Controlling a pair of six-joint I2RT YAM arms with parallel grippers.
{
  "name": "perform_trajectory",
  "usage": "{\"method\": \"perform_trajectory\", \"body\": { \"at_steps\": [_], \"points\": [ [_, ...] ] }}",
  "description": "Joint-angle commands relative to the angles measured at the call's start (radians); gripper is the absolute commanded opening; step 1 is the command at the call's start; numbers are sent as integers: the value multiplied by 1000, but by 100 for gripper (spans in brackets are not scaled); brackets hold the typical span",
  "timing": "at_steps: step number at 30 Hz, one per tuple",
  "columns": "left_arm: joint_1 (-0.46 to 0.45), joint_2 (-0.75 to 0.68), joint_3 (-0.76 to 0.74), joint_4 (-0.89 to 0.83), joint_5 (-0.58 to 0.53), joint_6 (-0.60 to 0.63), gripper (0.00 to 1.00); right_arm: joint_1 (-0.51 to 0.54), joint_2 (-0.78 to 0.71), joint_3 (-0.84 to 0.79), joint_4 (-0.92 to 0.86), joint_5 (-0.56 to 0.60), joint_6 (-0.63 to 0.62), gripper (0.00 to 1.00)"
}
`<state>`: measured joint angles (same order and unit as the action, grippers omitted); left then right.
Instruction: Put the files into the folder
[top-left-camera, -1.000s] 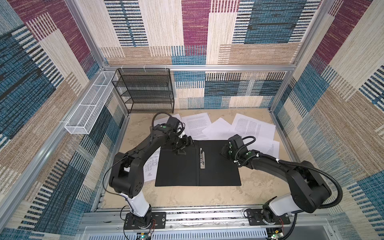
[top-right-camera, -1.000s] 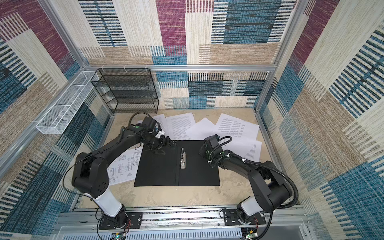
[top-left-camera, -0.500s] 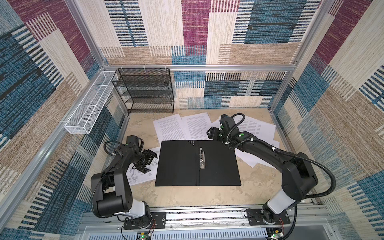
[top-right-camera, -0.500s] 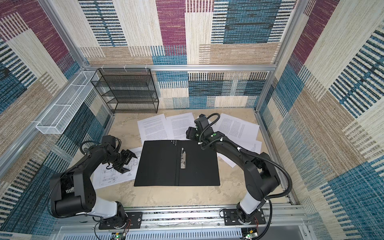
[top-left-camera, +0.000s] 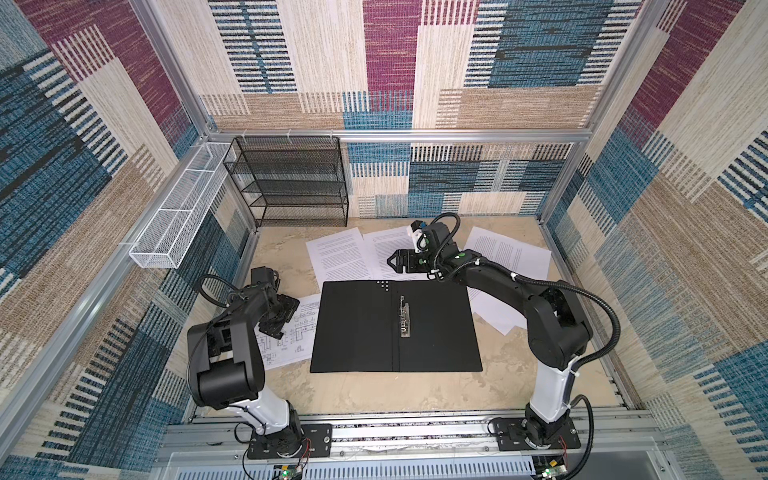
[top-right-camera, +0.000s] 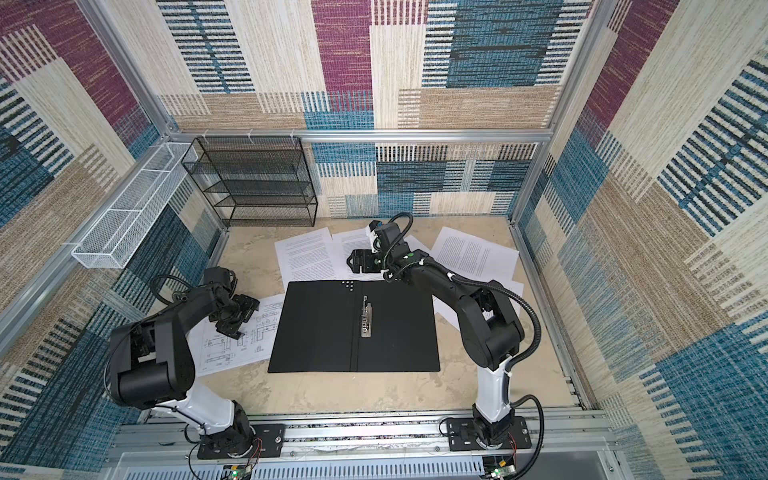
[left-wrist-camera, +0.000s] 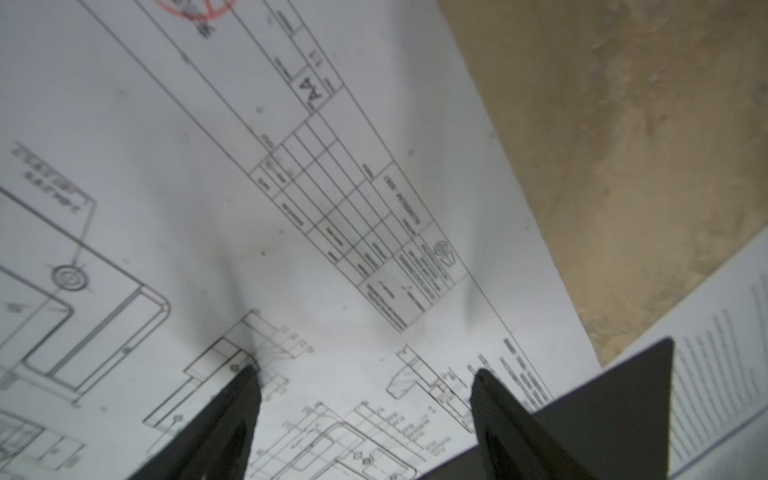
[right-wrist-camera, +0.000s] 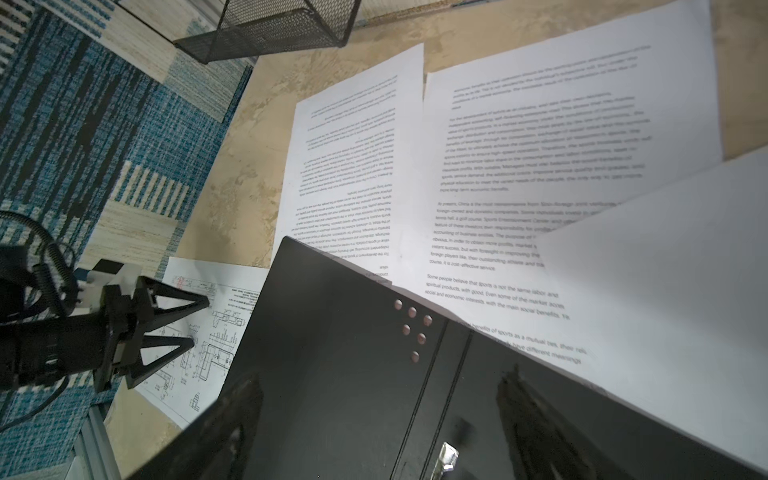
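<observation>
The folder (top-left-camera: 395, 328) (top-right-camera: 353, 332) lies open and flat mid-table, black inside up, with the metal clip (top-left-camera: 404, 318) on its spine. The files lie loose around it: a drawing sheet (top-left-camera: 297, 336) (left-wrist-camera: 332, 187) at its left, text sheets (top-left-camera: 338, 253) (right-wrist-camera: 540, 137) behind it and at its right (top-left-camera: 509, 253). My left gripper (top-left-camera: 286, 318) (left-wrist-camera: 365, 372) is open, with its tips just over the drawing sheet, which lies flat beneath them. Over the folder's back edge my right gripper (top-left-camera: 392, 264) (right-wrist-camera: 382, 378) hangs open, holding nothing.
A black wire-mesh rack (top-left-camera: 291, 183) stands at the back left. A white mesh basket (top-left-camera: 178, 216) hangs on the left wall. Metal frame rails border the table. Bare tabletop (top-left-camera: 395, 395) lies in front of the folder.
My left gripper moved from the folder's back left corner out to the drawing sheet. My right gripper left the folder's right side, swung to its back edge and opened.
</observation>
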<state>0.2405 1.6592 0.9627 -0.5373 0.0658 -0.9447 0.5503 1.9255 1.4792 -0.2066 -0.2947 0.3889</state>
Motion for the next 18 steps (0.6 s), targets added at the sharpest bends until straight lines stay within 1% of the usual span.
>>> {"method": "perform_trajectory", "body": {
  "at_steps": [1, 4, 6, 9, 12, 16, 18],
  "points": [
    [2, 70, 51, 41, -41, -1, 79, 1, 40, 42, 36, -88, -45, 94],
    [0, 172, 166, 23, -38, 61, 78, 0, 88, 87, 48, -140, -40, 98],
    [-10, 266, 284, -22, -18, 114, 78, 2, 126, 116, 53, -171, -35, 99],
    [-41, 396, 439, -56, 60, 175, 76, 9, 197, 210, 26, -190, -47, 100],
    [-88, 507, 606, -132, 73, 235, 76, 23, 272, 320, -38, -201, -81, 100],
    [-133, 594, 756, -171, 76, 294, 75, 48, 391, 510, -140, -204, -105, 100],
    [-139, 603, 780, -163, 92, 307, 75, 65, 445, 583, -175, -201, -109, 100]
  ]
}}
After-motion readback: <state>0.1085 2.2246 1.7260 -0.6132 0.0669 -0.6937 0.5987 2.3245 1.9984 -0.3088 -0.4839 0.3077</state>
